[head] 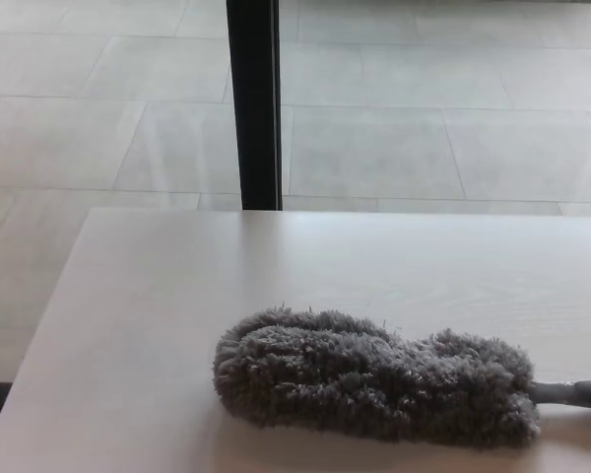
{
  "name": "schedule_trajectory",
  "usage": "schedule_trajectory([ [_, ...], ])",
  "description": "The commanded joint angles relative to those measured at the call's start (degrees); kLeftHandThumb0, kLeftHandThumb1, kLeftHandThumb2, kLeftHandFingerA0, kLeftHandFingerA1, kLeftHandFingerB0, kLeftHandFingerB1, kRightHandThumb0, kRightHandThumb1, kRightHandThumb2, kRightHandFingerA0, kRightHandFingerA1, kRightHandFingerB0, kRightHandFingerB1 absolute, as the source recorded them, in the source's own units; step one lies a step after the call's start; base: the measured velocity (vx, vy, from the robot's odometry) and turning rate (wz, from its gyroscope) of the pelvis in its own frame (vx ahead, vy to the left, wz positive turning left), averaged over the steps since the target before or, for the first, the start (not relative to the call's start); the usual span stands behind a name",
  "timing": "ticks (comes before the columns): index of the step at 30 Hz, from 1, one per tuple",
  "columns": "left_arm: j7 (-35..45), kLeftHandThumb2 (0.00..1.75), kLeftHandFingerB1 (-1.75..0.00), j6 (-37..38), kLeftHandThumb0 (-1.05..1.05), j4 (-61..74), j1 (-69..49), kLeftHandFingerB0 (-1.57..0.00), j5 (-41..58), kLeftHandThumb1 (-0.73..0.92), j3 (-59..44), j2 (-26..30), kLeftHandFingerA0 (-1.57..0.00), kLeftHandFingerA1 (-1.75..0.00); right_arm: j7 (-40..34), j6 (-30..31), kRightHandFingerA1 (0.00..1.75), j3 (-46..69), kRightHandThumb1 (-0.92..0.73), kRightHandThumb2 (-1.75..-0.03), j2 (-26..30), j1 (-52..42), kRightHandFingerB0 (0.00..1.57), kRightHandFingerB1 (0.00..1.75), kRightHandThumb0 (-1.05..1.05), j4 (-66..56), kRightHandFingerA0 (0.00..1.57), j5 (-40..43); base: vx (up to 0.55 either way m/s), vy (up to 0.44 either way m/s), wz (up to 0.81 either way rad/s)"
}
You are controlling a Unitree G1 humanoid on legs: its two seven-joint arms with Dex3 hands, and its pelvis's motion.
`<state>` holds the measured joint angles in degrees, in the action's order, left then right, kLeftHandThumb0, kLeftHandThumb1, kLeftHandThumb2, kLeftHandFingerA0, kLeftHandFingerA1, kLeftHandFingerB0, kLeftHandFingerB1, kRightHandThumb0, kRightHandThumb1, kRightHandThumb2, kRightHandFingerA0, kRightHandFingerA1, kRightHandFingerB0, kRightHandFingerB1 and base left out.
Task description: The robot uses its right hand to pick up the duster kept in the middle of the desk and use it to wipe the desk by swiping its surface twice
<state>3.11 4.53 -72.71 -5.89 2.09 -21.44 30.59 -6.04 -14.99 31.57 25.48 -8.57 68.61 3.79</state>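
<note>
Nothing done yet: the duster (374, 379) is lying flat on the pale table (158, 315), apparently untouched, so the pick-up and both swipes are looking like work still ahead
Duster position: its grey fluffy head is resting toward the near edge, right of centre, with the handle (576, 393) pointing off to the right
Hands: neither the left nor the right is showing, so the fingers are giving nothing to judge
Cut off: the handle is running out of the picture, hiding its end
Background: a dark post (253, 103) is standing beyond the table on the tiled floor (453, 118)
</note>
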Motion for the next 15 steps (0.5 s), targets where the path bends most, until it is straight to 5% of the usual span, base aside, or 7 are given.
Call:
schedule_trajectory([
  [1, -1.1, 0.57, -0.54, -0.8, -0.49, -1.6, 1.2, -0.62, 2.2, 0.58, -1.8, 1.7, -0.83, -0.80, -0.7, -3.5, 1.42, 5.3, -0.38, -0.90, 2.4, 2.8, 0.40, 0.64, -0.49, 2.0, 1.38, 6.5, 0.00, 0.000, 0.00],
  [5, -0.7, 0.57, -0.56, -0.4, -0.49, -2.1, 1.5, -0.64, 1.9, 0.58, -1.6, 1.4, -0.79, -0.86, 5.4, 1.9, 1.35, 10.9, -0.50, -0.89, 4.9, 9.0, 0.04, 0.57, -0.78, -6.2, 1.17, 13.1, 0.00, 0.000, 0.00],
  [7, -0.6, 0.57, -0.53, -0.5, -0.47, -1.9, 1.6, -0.60, 2.1, 0.59, -1.7, 1.4, -0.74, -0.77, 7.8, 2.7, 0.83, 12.2, -0.54, -0.89, 5.6, 11.8, 0.03, 0.50, -0.81, -9.1, 0.39, 14.8, 0.00, 0.000, 0.00],
  [9, -0.7, 0.58, -0.55, -0.6, -0.48, -1.8, 1.5, -0.62, 2.1, 0.59, -1.6, 1.3, -0.78, -0.75, 9.0, 5.8, 1.18, 11.3, -0.56, -0.92, 4.9, 13.6, 0.02, 0.52, -0.83, -20.6, 0.77, 16.1, 0.00, 0.000, 0.00],
  [10, -0.6, 0.57, -0.57, -0.2, -0.49, -1.9, 1.1, -0.64, 1.9, 0.60, -1.4, 1.2, -0.75, -0.99, 7.8, 7.0, 1.07, 9.9, -0.71, -0.61, 4.3, 13.9, 0.00, 0.52, -0.80, -26.8, 0.36, 15.3, 0.00, 0.000, 0.00],
  [12, -0.4, 0.58, -0.57, 0.1, -0.49, -1.9, 0.8, -0.63, 2.2, 0.60, -1.5, 1.0, -0.72, -0.95, 7.9, 7.9, 1.07, 8.4, -0.53, -0.99, 5.5, 17.8, 0.00, 0.38, -0.75, -27.8, 0.72, 14.2, 0.00, 0.000, 0.00],
  [15, -1.1, 0.57, -0.58, 0.0, -0.49, -1.6, 0.7, -0.66, 1.7, 0.60, -0.9, 0.8, -0.75, -0.91, 11.9, 4.4, 0.68, 3.4, -0.58, -0.92, 4.8, 27.3, 0.09, 0.49, -0.90, -30.8, 0.33, 12.9, 0.00, 0.000, 0.00],
])
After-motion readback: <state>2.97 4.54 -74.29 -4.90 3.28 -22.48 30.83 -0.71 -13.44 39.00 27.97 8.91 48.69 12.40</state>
